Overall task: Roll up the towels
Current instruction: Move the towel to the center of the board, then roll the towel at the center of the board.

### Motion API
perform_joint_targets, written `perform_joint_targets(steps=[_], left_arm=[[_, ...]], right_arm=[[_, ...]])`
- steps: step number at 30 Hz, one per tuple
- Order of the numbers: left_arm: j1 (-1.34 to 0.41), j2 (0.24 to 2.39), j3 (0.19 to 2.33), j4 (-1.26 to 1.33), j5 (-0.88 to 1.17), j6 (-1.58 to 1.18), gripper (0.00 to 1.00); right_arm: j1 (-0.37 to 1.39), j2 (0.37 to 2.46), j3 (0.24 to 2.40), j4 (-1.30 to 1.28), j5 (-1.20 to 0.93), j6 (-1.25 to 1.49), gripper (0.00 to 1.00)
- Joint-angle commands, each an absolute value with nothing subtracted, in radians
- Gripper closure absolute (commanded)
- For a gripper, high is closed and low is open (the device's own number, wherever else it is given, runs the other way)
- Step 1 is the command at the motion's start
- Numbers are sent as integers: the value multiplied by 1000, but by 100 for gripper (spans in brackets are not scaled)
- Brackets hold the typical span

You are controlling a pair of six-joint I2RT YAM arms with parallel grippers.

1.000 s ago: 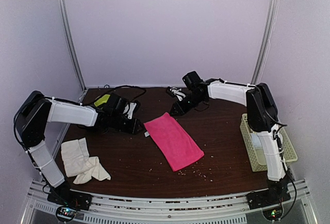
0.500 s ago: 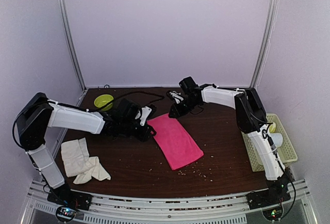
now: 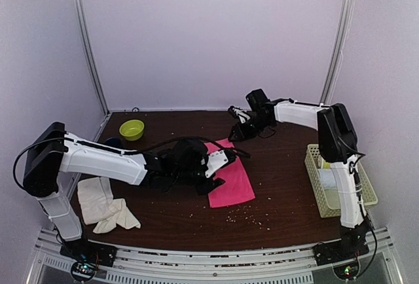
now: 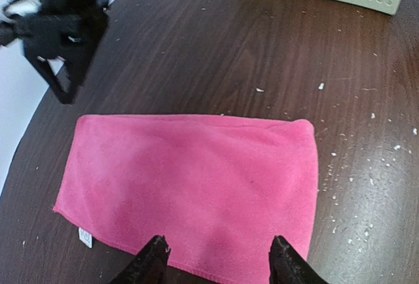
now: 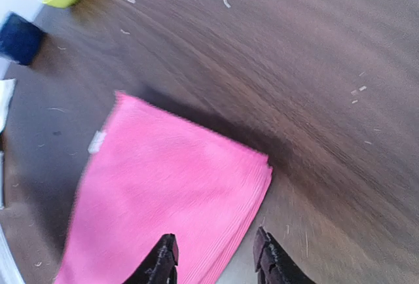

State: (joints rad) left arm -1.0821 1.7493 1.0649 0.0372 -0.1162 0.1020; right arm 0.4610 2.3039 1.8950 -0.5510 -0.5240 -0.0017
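The pink towel [image 3: 234, 182] lies flat mid-table [image 3: 288, 199]. The left gripper [image 4: 219, 261], jaws wide, sits at its long edge. The right gripper [image 5: 216, 261] (jaws apart, empty) is by its far end.

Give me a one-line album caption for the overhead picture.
Open left gripper over a flat pink towel, right gripper poised beyond its far end, cream towel crumpled nearby.
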Motion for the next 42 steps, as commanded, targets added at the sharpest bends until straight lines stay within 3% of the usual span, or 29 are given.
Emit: perform_joint_targets(steps=[1, 9, 12, 18, 26, 31, 36, 42], left_arm=[[-1114, 1796, 1110, -25, 17, 254, 47], [-1117, 1945, 1229, -193, 94, 350, 51], [-1118, 1979, 1252, -203, 58, 346, 52], [-1124, 2023, 1257, -191, 3, 356, 57], [-1117, 2026, 1267, -194, 58, 312, 84], [-1014, 1999, 1261, -160, 351, 149, 97], [-886, 2071, 1291, -135, 761, -90, 98], [-818, 2117, 1266, 30, 1005, -295, 98]], right_arm=[[436, 1989, 1762, -551, -566, -87, 56], [364, 1616, 1262, -324, -606, -134, 54], [348, 1559, 1182, -261, -604, -139, 53], [344, 1586, 1213, -298, -592, -159, 53], [305, 1511, 1403, -514, -591, -233, 53], [304, 1416, 1398, -583, -731, -259, 52], [308, 1371, 1336, -782, -877, -453, 52], [404, 1374, 1231, -1029, -766, -812, 53]])
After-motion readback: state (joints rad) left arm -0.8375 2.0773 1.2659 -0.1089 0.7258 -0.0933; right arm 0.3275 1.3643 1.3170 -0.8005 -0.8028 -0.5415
